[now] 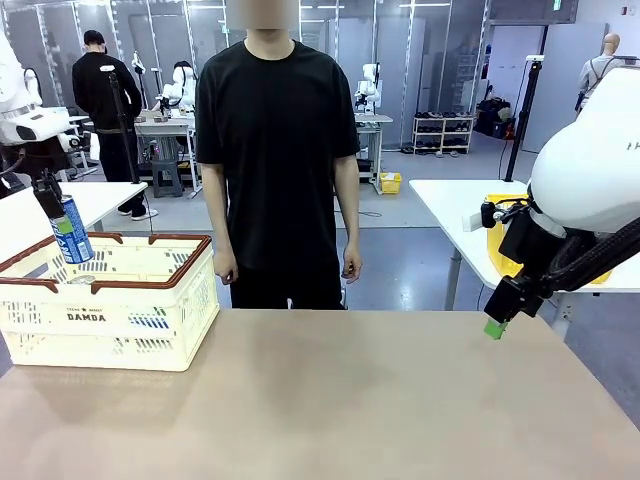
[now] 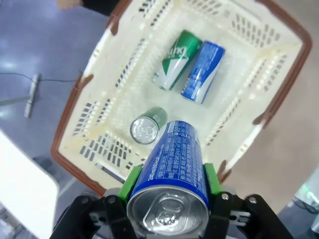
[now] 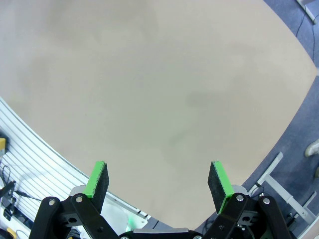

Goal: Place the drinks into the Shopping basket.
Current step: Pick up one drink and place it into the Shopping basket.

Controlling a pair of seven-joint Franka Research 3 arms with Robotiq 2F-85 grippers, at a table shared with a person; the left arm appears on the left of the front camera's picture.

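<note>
My left gripper (image 1: 55,212) (image 2: 171,175) is shut on a blue drink can (image 1: 71,230) (image 2: 174,164) and holds it above the near left part of the cream Shopping basket (image 1: 110,330) (image 2: 279,64). Inside the basket lie a green can (image 2: 177,59) and a blue can (image 2: 203,71) side by side, and another green can (image 2: 148,127) sits just beyond the held one. My right gripper (image 1: 497,322) (image 3: 159,181) hangs open above the table's right edge with nothing between its green pads (image 3: 98,180).
A person in black (image 1: 277,150) stands at the table's far side with arms down. The tan tabletop (image 1: 360,400) stretches between the basket and my right arm. A yellow basket (image 1: 497,240) sits on a white table behind the right arm.
</note>
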